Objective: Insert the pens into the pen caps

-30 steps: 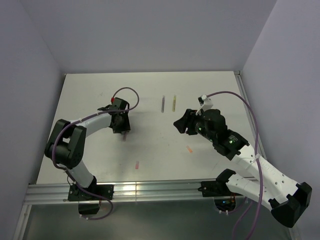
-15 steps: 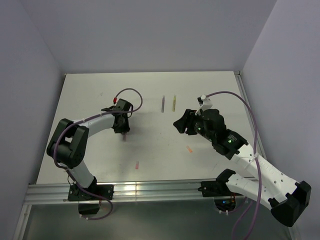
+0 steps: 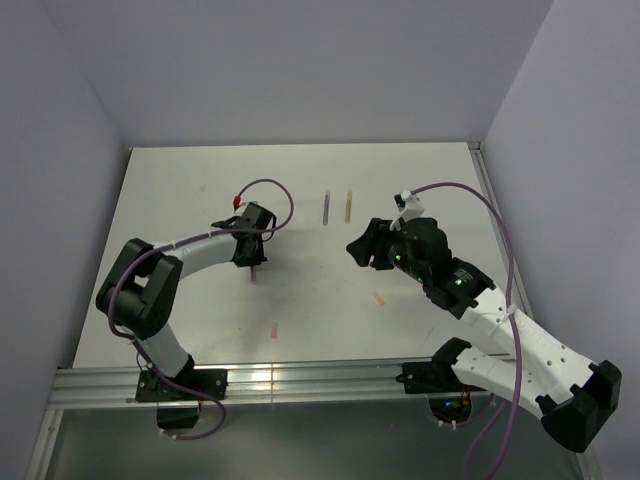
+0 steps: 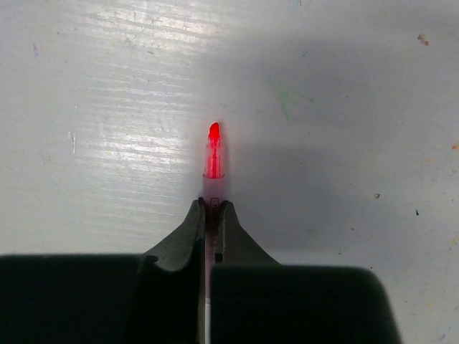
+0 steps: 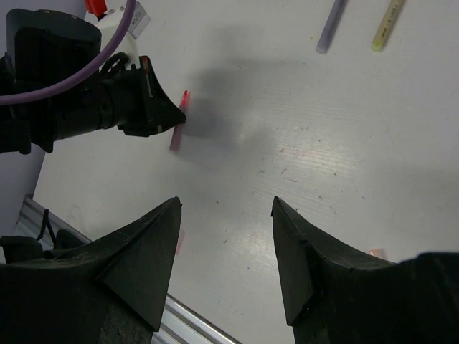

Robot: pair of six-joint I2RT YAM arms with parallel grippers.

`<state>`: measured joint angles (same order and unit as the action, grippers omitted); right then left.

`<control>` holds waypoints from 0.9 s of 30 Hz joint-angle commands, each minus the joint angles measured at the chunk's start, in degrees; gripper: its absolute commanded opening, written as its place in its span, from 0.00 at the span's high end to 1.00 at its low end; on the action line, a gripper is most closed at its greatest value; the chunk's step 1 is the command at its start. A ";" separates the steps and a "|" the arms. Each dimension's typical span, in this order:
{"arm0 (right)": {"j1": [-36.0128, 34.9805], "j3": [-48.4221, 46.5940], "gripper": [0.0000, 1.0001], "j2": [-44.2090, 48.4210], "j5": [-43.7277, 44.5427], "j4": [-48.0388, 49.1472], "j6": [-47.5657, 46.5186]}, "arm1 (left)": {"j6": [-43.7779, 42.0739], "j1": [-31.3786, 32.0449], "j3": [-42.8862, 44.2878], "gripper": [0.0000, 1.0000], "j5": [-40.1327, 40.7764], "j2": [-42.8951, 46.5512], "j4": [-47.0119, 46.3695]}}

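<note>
Left gripper now tight on pen

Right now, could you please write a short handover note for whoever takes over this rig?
Tools: the left tool is shut on the pink-red pen, low at the table. The right tool is open and empty above the table's middle.
Things: the purple pen and the yellow pen lie side by side at the far middle; too small to tell if they are capped. The pink cap and the orange cap lie loose on the near side.
Done: the pink-red pen is gripped.
Left: probably seat it in the pink cap, then the rest. No fourth pen is in view.
</note>
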<state>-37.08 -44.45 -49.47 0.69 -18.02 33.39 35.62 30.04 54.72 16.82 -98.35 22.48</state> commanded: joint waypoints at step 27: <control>0.08 -5.65 0.41 -10.73 -8.25 17.85 9.15 | 0.51 1.07 -7.17 1.00 -51.89 27.68 -29.06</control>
<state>-36.97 -47.35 -59.99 -8.25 -4.60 40.73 35.42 31.00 48.62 -30.59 -71.35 -1.13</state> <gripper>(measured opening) 0.595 0.042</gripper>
